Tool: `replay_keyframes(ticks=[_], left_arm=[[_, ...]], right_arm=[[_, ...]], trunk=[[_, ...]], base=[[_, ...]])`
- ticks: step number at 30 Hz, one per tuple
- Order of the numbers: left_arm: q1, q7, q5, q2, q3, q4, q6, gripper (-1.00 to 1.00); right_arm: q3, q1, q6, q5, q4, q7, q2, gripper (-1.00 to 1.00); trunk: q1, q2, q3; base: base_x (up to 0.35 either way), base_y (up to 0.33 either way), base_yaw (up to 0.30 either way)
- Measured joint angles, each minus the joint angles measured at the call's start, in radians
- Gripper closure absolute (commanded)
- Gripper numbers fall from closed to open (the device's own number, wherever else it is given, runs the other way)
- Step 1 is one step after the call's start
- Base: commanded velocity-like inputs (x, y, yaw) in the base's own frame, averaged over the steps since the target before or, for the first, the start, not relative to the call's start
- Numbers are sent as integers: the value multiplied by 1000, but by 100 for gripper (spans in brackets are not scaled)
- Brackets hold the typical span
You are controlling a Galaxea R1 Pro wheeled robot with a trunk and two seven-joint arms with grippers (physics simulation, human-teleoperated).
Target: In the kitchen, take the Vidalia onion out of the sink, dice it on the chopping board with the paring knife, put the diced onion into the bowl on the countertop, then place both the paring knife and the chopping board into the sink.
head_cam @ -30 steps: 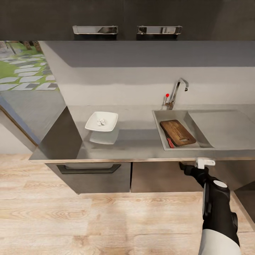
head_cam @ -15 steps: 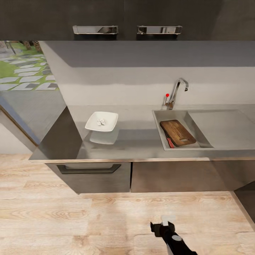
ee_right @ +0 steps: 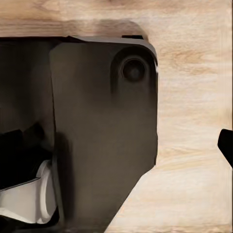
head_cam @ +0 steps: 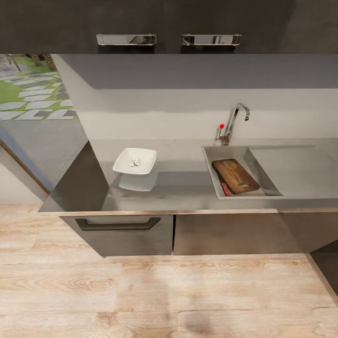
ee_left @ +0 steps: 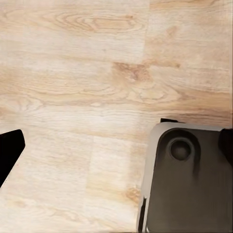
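Observation:
In the head view the white square bowl (head_cam: 134,161) stands on the dark countertop (head_cam: 183,190) with little white onion chunks (head_cam: 134,162) in it. The wooden chopping board (head_cam: 235,175) lies slanted inside the grey sink (head_cam: 211,161). At the board's near left edge the paring knife's red handle (head_cam: 226,189) shows. In the left wrist view my left gripper (ee_left: 116,148) hangs over the wooden floor, its dark fingertips (ee_left: 9,150) spread to both edges, holding nothing. My right gripper (ee_right: 121,145) points at my own dark base (ee_right: 104,126), one fingertip (ee_right: 226,144) far out at the edge.
The chrome tap with red knob (head_cam: 233,121) rises behind the sink, and the flat drainboard (head_cam: 295,169) lies to its right. Grey cabinet fronts (head_cam: 122,232) stand under the worktop. Light wooden floor (head_cam: 155,295) stretches in front. Wall cabinets (head_cam: 169,26) hang above.
My right arm has dropped from the counter's front edge near the sink down and out of the head view. The board, knife and bowl have not moved.

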Motion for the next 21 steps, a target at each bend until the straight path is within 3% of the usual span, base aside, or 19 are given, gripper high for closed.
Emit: replay_keyframes(ticks=[3,6,9,16,21], left_arm=[[-1,37,1,-1,0,31,1,-100],[-3,43,-1,-1,0,50,-1,-100],[-3,41,-1,-2,-2,64,-1,-100],[-3,37,2,-10,-5,286,-5,-100],[-3,36,4,-8,-6,387,-4,-100]], right_arm=[[-2,9,44,-55,-3,-68,-1,-100],[-1,11,67,-112,-6,-90,-2,-100],[1,11,69,-124,-9,-93,-2,-100],[-1,11,62,-130,-21,-92,2,-100],[1,11,62,-129,-20,-92,-1,-100]], trunk=[[0,0,0],[0,0,0],[0,0,0],[0,0,0],[0,0,0]], base=[[0,0,0],[0,0,0],[0,0,0],[0,0,0],[0,0,0]])
